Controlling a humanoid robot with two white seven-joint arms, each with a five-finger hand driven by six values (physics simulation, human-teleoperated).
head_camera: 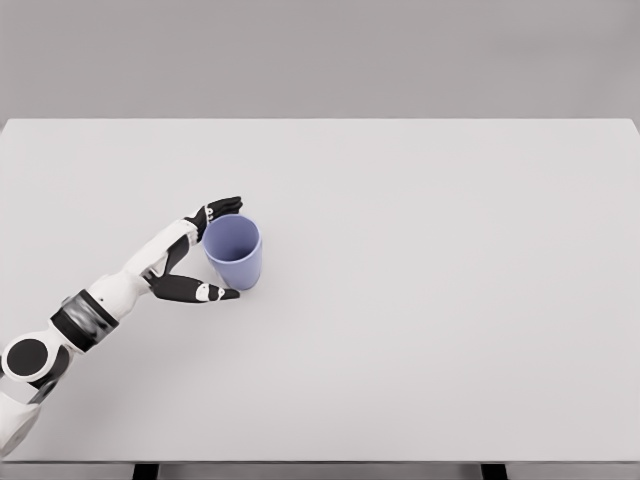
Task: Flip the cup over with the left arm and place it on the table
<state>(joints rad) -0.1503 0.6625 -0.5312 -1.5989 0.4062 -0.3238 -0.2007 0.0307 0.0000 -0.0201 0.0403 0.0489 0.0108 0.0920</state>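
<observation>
Left of the frame's centre, the blue cup [234, 252] stands mouth-up on the white table [420, 300], between the left hand's [200, 258] fingers [222, 207] and thumb. The arm reaches in from the lower left, the hand spread around the cup; a firm grip cannot be told.

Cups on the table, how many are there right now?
1. The blue cup stands on the white table, left of center, its opening up, between the fingers of the left hand. Nothing there could hide another.

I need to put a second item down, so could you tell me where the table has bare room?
The table is bare right of the purple cup, out to its right edge, and along the far edge. The only crowded spot is left of centre, where the left hand brackets the cup.
</observation>
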